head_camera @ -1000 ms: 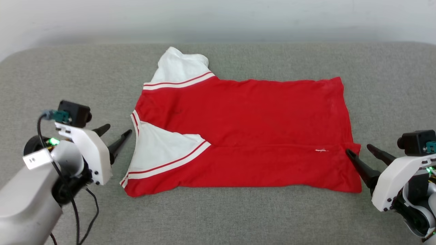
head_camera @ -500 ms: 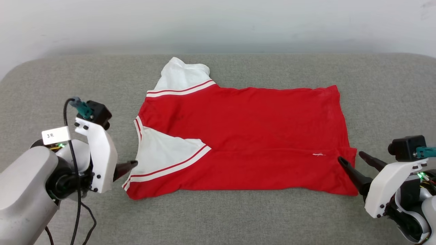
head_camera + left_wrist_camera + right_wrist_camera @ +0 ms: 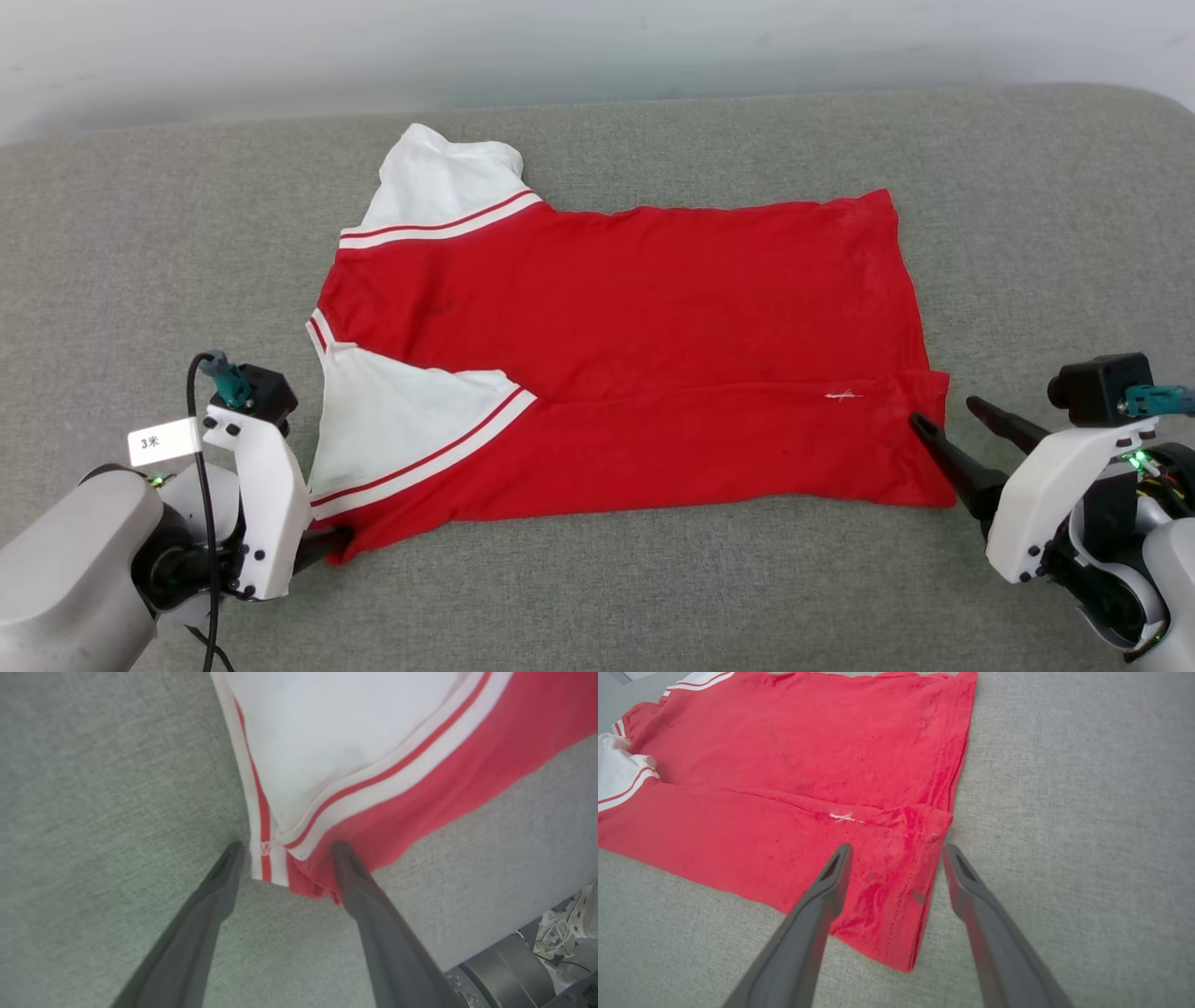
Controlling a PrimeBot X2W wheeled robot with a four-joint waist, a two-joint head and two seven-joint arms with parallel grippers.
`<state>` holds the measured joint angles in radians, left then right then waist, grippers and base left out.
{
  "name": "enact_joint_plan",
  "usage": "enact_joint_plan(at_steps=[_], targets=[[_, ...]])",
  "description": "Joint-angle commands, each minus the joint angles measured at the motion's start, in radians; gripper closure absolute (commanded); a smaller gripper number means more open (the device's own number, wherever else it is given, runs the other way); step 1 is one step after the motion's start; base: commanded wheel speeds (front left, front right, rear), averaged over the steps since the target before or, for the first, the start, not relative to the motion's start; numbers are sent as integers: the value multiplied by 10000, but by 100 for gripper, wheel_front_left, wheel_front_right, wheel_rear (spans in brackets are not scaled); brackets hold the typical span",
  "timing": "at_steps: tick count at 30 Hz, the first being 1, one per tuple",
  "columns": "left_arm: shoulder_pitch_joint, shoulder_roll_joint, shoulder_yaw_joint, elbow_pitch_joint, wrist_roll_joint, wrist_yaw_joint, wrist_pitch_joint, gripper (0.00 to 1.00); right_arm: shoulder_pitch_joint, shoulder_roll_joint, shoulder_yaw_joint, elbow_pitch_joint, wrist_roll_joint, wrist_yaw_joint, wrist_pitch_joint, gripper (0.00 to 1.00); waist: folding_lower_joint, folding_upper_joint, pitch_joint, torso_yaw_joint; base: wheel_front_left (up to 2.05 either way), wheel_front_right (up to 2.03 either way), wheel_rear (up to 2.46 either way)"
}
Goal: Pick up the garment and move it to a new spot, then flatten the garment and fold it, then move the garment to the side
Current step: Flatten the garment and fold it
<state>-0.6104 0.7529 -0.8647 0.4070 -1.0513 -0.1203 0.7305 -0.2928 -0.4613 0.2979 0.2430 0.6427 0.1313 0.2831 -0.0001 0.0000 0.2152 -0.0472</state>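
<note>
Garment (image 3: 607, 355) flat on grey cushion (image 3: 653, 597), left gripper (image 3: 285, 847) and right gripper (image 3: 896, 847) at its near corners (both spread wide).

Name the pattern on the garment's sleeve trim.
Sleeve trim: white with a red stripe; clearest in left wrist view.

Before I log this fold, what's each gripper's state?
Left gripper: open, straddling the garment's corner, holding nothing.
Right gripper: open at its hem, holding nothing.

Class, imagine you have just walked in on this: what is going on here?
A two-armed robot is working on a red garment with white sleeves, spread on a grey cushion. Its left pincer stands open around the near corner by the sleeve trim; its right pincer stands open astride the near hem corner. Neither has closed yet.
</note>
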Motion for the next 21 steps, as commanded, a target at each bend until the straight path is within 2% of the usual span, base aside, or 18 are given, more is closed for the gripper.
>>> enact_joint_plan(at_steps=[1,4,5,6,7,11,15,21], targets=[[483,-376,-225,349,-86,-6,-131,0,-168,10,-9,17,38,-11,-52,0,1,0,78,-74,0,0,0],[692,-743,-393,800,-167,-40,-376,0,-256,-29,-46,64,55,-11,-96,0,1,0,67,-93,0,0,0],[703,-839,-444,888,-156,-57,-470,41,-291,-73,-43,56,48,-11,-78,0,1,0,38,-86,0,0,0],[688,-916,-495,957,-149,-54,-569,91,-315,-137,-37,40,36,-11,-58,0,1,0,-6,-72,0,0,0],[661,-967,-521,1014,-181,-65,-646,100,-334,-214,-25,8,3,-11,-36,0,1,0,-55,-55,0,0,0],[300,-790,-495,962,-205,-92,-1112,100,-537,-577,-5,-257,-118,-10,217,0,1,0,-264,35,0,0,0],[-70,-394,-470,484,-164,-97,-1722,100,-817,-1121,60,-647,-49,-11,979,0,1,0,-447,167,0,0,0],[-375,0,-478,-392,-151,-92,-2353,100,-1168,-2054,350,-1127,412,-11,3214,0,1,0,-528,412,0,0,0]])
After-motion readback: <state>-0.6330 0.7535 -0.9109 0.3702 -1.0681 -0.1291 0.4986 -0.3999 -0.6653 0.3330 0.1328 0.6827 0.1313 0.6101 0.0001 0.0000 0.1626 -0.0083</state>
